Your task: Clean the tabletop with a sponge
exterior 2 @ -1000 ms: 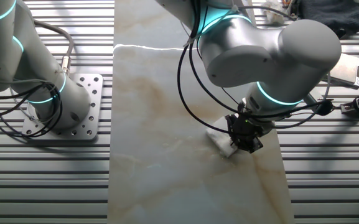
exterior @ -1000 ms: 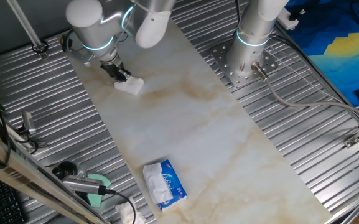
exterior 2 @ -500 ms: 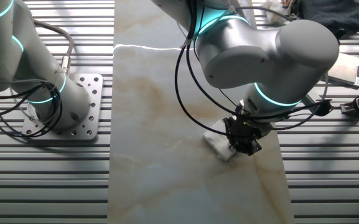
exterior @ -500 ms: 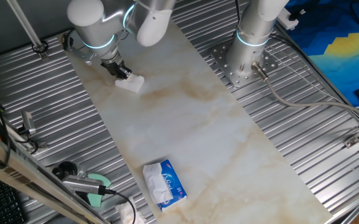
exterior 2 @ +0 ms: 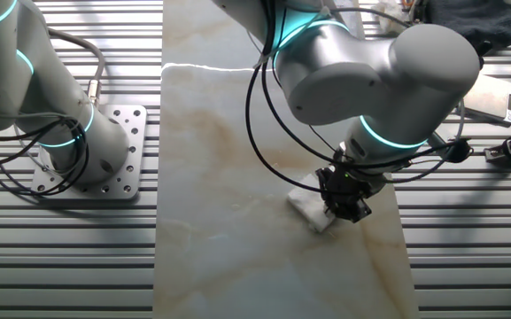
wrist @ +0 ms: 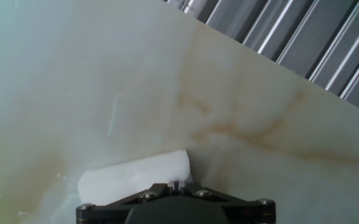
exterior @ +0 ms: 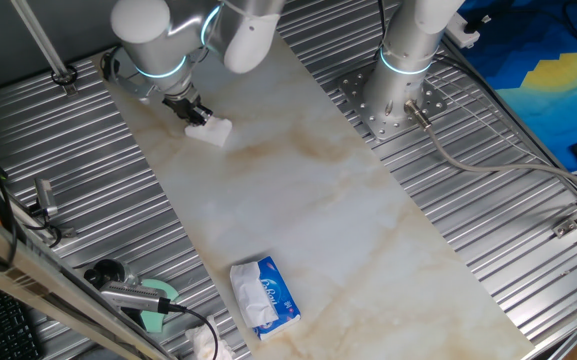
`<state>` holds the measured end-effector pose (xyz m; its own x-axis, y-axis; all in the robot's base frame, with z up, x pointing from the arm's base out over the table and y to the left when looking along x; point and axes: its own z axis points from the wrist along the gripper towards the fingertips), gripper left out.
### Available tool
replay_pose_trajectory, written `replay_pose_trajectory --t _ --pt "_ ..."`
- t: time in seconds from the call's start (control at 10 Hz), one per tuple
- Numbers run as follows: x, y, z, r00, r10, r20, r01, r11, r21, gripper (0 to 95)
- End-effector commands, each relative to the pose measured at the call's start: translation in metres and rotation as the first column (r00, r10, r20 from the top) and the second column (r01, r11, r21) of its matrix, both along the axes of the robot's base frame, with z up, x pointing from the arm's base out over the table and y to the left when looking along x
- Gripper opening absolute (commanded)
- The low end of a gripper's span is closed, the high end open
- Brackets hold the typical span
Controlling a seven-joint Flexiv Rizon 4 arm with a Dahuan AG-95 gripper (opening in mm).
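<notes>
Down low, gripper (exterior 2: 344, 202) clenched on the sponge (exterior 2: 308, 207), pressing it against the tabletop (exterior 2: 237, 159).

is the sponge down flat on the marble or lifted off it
Down on it. The sponge lies pressed against the tabletop under the gripper, with no gap visible beneath it in either fixed view.

Ribbed grey metal decking (exterior: 488, 230) spreads around the work area, its grooves running in parallel strips and catching soft overhead light. A perforated steel mounting plate (exterior 2: 127, 151) sits bolted to it (the same one (exterior: 393, 105) shows in the opposite fixed view). A blue-and-yellow cloth (exterior: 553, 75) lies past the far edge. Grey cables (exterior: 488, 165) trail across the ribs, and a slanted metal pole (exterior: 38, 40) rises at one corner.
</notes>
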<state>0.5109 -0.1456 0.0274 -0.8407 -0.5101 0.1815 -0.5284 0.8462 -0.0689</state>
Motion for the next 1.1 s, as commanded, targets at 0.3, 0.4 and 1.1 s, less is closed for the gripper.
replay_pose_trajectory --t 0.3,0.4,1.1 --pt "0.001 -0.012 0.0 1.0 0.021 0.001 -0.021 1.0 0.003 0.0" --pt "0.001 -0.013 0.0 1.0 0.024 0.0 -0.024 1.0 0.003 0.0" --pt "0.01 -0.034 -0.001 0.998 0.06 0.009 -0.061 0.998 0.005 0.0"
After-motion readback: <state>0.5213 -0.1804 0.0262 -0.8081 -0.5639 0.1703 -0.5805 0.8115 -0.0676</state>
